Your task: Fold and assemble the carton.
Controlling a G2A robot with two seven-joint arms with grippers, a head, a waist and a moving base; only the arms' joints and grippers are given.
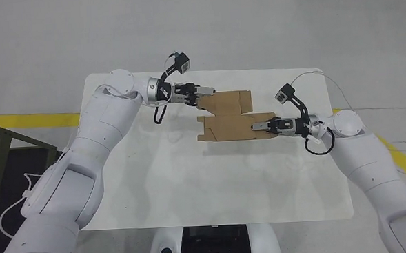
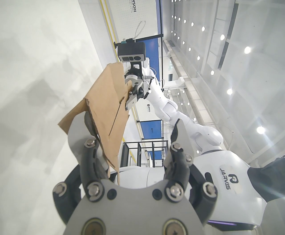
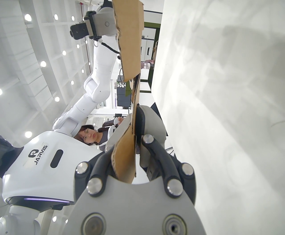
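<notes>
A flat brown carton (image 1: 227,118) is held over the middle of the white table (image 1: 192,189), its panels still unfolded. My left gripper (image 1: 202,92) is at the carton's far left corner. In the left wrist view it (image 2: 129,121) is open, with the carton's edge (image 2: 104,100) lying against one finger (image 2: 76,131) and the other finger standing well clear. My right gripper (image 1: 262,127) is shut on the carton's right end. In the right wrist view its fingers (image 3: 142,120) pinch the cardboard (image 3: 130,40) edge-on. The far end of the carton hides part of each opposite gripper.
The table's far edge runs just behind the left gripper. A dark green frame (image 1: 0,147) stands off the table's left side. Bare tabletop (image 1: 213,195) stretches from the carton to the near edge.
</notes>
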